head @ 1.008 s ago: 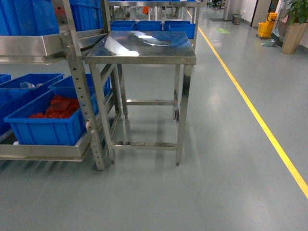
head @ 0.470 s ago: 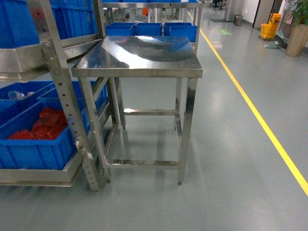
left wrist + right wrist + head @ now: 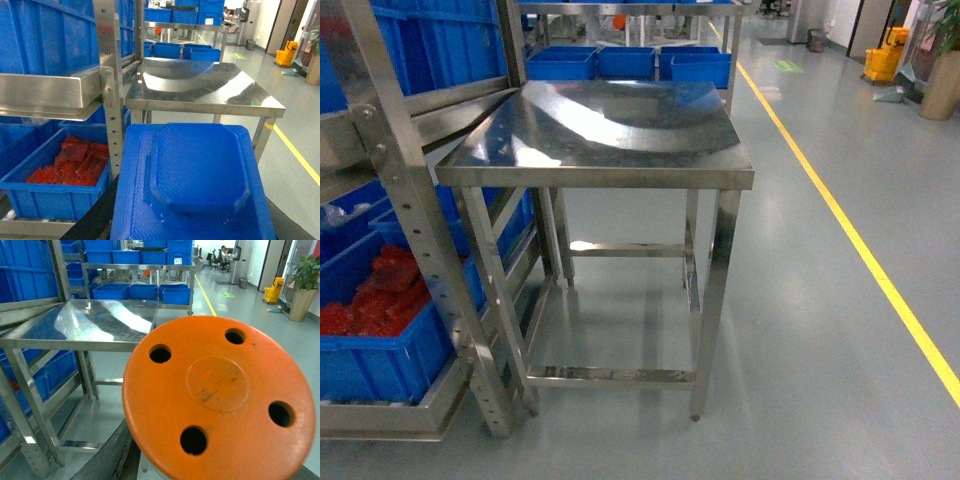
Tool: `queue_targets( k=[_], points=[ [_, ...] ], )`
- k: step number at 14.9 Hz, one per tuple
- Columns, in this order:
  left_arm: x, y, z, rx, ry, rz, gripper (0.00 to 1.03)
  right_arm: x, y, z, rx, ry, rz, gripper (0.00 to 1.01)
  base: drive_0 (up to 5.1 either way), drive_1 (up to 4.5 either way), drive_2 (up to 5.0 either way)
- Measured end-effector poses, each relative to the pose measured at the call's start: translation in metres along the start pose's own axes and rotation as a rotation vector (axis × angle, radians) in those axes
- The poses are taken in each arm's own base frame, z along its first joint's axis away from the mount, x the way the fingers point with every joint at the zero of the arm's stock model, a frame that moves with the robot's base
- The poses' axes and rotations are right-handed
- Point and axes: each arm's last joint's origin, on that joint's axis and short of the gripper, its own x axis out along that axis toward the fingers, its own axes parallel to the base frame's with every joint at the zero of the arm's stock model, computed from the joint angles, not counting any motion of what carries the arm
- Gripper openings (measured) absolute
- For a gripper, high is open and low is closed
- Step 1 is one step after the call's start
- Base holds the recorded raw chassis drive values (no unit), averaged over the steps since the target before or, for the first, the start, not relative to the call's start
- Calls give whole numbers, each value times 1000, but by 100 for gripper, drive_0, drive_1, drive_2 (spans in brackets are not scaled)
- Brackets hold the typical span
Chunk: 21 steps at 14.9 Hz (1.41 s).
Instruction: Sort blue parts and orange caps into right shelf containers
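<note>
**Closer to the table, shelf sliding off to the left**

Sits nearer the steel table [image 3: 620, 130] than a second ago: top now fills more of the head view, legs reach further down the picture. Moved straight ahead, so the shelf post [image 3: 410, 250] and the blue crate [image 3: 380, 365] on the low shelf have moved toward the left edge, with only part of the crate's load of orange-red pieces [image 3: 380, 295] left in sight. More blue crates [image 3: 620, 62] stand beyond the table.

No arm or gripper anywhere in the head view. Left wrist view blocked by a blue part [image 3: 195, 170], flat and eight-sided in the middle, held right at the lens. Right wrist view blocked the same way by an orange cap [image 3: 220, 395], round, with four holes. Fingers mostly hidden under both; cannot tell how far open either gripper is, but each most likely grips. Probably carrying one piece in each.

Reads as travel, not placing: nothing dropped yet, and the crates lie to the left, not ahead. Likely needs a turn or reach toward the shelf before any release.
</note>
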Motion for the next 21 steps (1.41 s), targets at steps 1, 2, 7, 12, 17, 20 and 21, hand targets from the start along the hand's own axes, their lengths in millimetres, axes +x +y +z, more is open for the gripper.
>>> queue_targets(
  k=[1, 2, 7, 12, 17, 20, 21],
  points=[
    [0, 0, 0, 0, -4, 0, 41, 0, 0, 0, 0, -2, 0, 43, -20, 413, -453],
    [0, 0, 0, 0, -5, -3, 41, 0, 0, 0, 0, 3, -3, 43, -20, 413, -453],
    [0, 0, 0, 0, -2, 0, 41, 0, 0, 0, 0, 0, -3, 43, -20, 413, -453],
    [0, 0, 0, 0, -3, -1, 41, 0, 0, 0, 0, 3, -3, 43, -20, 413, -453],
    [0, 0, 0, 0, -3, 0, 41, 0, 0, 0, 0, 0, -3, 43, -20, 413, -453],
    [0, 0, 0, 0, -3, 0, 41, 0, 0, 0, 0, 2, -3, 43, -20, 413, -453],
    [0, 0, 0, 0, -2, 0, 41, 0, 0, 0, 0, 1, -3, 43, -20, 413, -453]
  ],
)
